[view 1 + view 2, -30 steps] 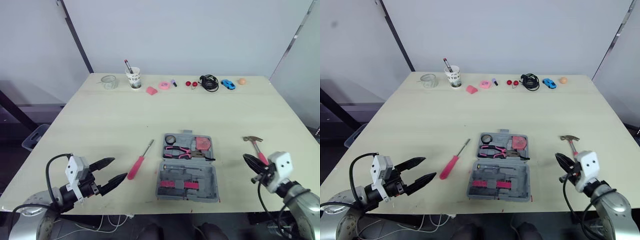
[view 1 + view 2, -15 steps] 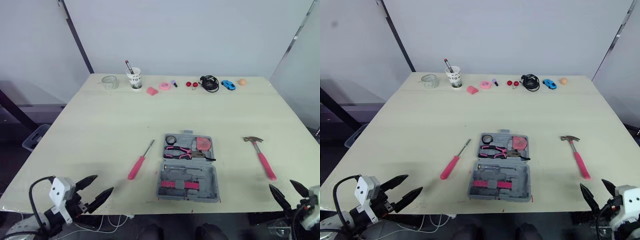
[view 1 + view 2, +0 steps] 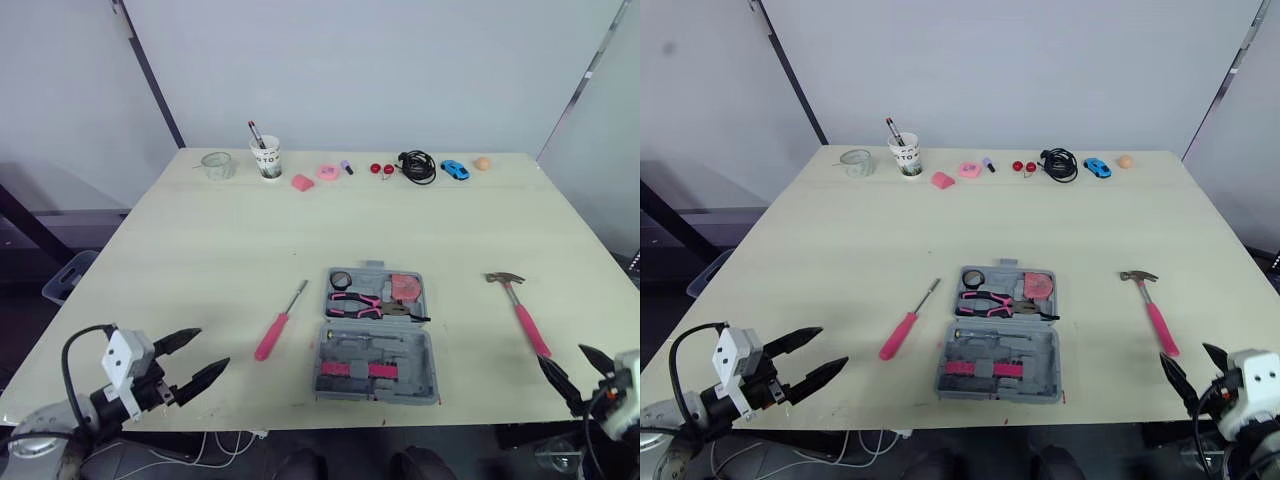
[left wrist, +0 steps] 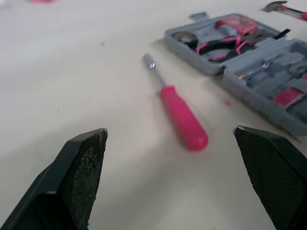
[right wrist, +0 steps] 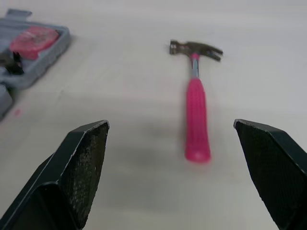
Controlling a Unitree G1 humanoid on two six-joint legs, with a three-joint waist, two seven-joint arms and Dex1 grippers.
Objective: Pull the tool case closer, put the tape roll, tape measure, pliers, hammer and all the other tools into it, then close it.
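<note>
The two black fingers of the left gripper, at the lower left of the frame, are spread wide open and hold nothing, and the right gripper at the lower right is open and empty too. The grey plastic tool case lies open in the lower middle of the light wooden table, with the pink and black pliers inside. I think the job now is packing: the pink-handled hammer to its right and the pink-handled screwdriver to its left need picking up, so each gripper should reach for the pink handle near it.
</note>
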